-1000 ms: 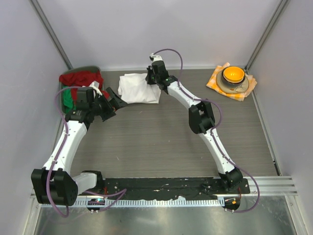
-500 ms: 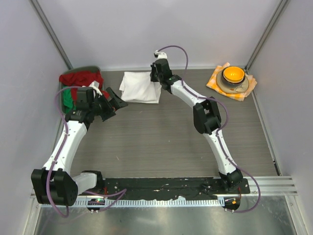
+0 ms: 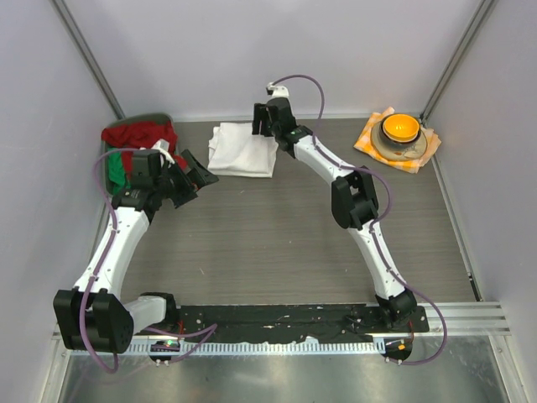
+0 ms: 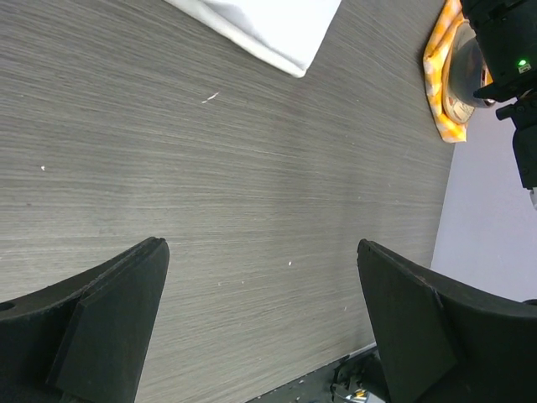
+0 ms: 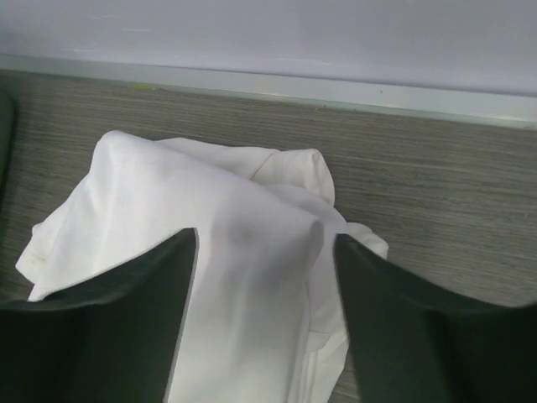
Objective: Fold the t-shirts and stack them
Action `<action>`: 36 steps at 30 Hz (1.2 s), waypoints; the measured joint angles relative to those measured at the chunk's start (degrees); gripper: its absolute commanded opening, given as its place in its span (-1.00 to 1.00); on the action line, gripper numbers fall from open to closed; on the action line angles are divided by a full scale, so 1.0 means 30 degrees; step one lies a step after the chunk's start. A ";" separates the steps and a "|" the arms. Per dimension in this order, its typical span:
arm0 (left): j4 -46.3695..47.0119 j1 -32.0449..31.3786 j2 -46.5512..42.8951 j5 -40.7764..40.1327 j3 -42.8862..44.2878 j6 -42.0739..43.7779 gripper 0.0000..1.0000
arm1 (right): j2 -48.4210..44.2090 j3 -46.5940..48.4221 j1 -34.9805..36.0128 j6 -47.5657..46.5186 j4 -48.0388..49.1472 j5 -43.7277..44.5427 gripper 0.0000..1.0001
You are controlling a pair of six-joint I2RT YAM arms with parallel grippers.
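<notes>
A folded white t-shirt [image 3: 242, 151] lies at the back of the table, near the wall. My right gripper [image 3: 263, 123] hovers over its back right corner. In the right wrist view the right gripper [image 5: 264, 323] stands open, its fingers apart on either side of a raised fold of the t-shirt [image 5: 218, 243], not pinching it. My left gripper [image 3: 200, 172] sits just left of the shirt's near left corner. It is wide open in the left wrist view [image 4: 260, 323], with only bare table between its fingers and the t-shirt's corner [image 4: 268, 25] far ahead.
A heap of red and green clothes [image 3: 134, 143] lies at the back left, behind the left arm. An orange bowl on an orange-and-white checked cloth [image 3: 398, 138] sits at the back right. The back wall stands close behind the shirt.
My right gripper, shut a second ago, has opened and shifted slightly toward the back wall over the shirt. The left arm has not moved.
</notes>
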 measured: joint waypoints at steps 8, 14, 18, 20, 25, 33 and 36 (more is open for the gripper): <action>-0.0197 0.0000 0.0029 -0.1632 0.0029 -0.0015 1.00 | 0.0459 -0.0386 -0.0022 -0.0736 -0.0765 0.0838 0.97; -0.0627 -0.0007 0.2237 -0.1355 0.2353 0.0073 0.99 | -0.3286 -0.5304 -0.0022 -0.1792 -0.0539 0.2193 0.99; 0.0452 -0.0029 0.4546 0.0080 0.3978 -0.0036 1.00 | -0.7839 -0.8612 -0.0015 -0.2084 -0.0306 0.2506 0.99; 0.1377 -0.0029 0.5894 0.1005 0.4626 -0.0313 1.00 | -1.0579 -1.0032 -0.0015 -0.2011 -0.0109 0.2361 0.99; 0.4539 -0.0379 1.0134 0.2922 0.6594 -0.2193 0.99 | -1.6218 -1.3733 -0.0015 -0.1151 0.0729 0.1829 0.99; 1.0790 -0.1319 1.8061 0.5260 1.2160 -0.6120 0.99 | -2.1354 -2.2046 0.0087 0.0969 0.0619 0.0678 0.99; 1.1599 -0.1443 2.0247 0.5442 1.4229 -0.6783 0.99 | -2.2265 -2.3941 0.0262 0.1413 0.0226 0.0342 0.99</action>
